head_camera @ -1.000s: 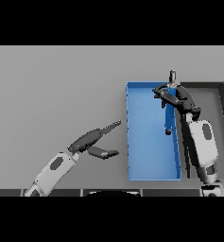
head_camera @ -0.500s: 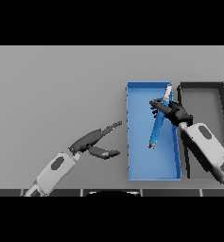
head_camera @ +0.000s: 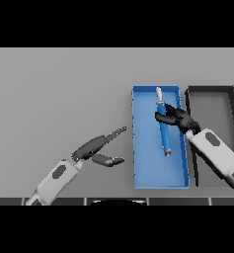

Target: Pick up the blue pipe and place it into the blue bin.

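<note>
- Right robot hand — fingers curled round the blue pipe, over the blue bin.
- Left robot hand — fingers relaxed, holding nothing, above the table.

The blue pipe, slim with a pale far end and a small grey cap at its near end, lies lengthwise within the bin. The bin is a long, shallow blue rectangular tray, open-topped, right of the scene's centre.
</note>
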`<state>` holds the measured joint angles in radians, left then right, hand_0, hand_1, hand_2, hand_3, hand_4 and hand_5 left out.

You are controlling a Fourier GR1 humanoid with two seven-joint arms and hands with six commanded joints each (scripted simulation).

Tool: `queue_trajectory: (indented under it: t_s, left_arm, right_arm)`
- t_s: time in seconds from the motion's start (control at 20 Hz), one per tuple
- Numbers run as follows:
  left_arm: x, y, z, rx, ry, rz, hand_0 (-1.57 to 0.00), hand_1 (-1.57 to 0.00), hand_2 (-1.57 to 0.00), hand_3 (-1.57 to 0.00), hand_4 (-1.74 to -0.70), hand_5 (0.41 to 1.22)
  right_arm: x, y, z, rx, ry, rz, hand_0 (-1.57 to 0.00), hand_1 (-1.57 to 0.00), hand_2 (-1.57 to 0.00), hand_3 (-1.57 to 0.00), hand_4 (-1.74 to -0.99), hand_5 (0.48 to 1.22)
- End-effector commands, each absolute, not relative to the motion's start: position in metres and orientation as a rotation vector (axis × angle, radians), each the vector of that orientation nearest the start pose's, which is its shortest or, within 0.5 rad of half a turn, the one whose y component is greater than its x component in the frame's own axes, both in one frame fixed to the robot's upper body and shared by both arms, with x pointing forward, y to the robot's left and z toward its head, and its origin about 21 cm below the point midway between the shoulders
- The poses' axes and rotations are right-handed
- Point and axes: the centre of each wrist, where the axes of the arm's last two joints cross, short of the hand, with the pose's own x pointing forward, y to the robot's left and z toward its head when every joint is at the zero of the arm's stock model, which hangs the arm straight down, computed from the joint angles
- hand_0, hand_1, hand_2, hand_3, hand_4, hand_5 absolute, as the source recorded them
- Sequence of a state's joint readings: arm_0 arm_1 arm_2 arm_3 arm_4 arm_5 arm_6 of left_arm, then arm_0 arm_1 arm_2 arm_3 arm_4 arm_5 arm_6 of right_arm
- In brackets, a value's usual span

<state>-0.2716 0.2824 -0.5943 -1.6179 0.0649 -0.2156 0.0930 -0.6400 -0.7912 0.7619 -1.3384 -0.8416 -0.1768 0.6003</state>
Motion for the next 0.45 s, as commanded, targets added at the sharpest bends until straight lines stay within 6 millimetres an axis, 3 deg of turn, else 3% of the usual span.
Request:
queue_trajectory:
  t_s: [0.0, 0.4]
  left_arm:
    - [0.2579, 0.1324, 0.0509, -0.431, -1.523, -0.954, 0.0, 0.0, 0.0, 0.0, -0.83, 0.471]
    - [0.2652, 0.1316, 0.0575, -0.403, -1.534, -0.967, 0.0, 0.0, 0.0, 0.0, -0.83, 0.474]
  right_arm:
    - [0.339, -0.246, 0.0988, -0.038, -0.859, 0.471, -0.05, -0.04, -0.04, -0.02, -1.182, 0.807]
    - [0.3389, -0.2417, 0.0982, -0.043, -0.873, 0.497, -0.02, -0.01, -0.01, -0.01, -1.186, 0.769]
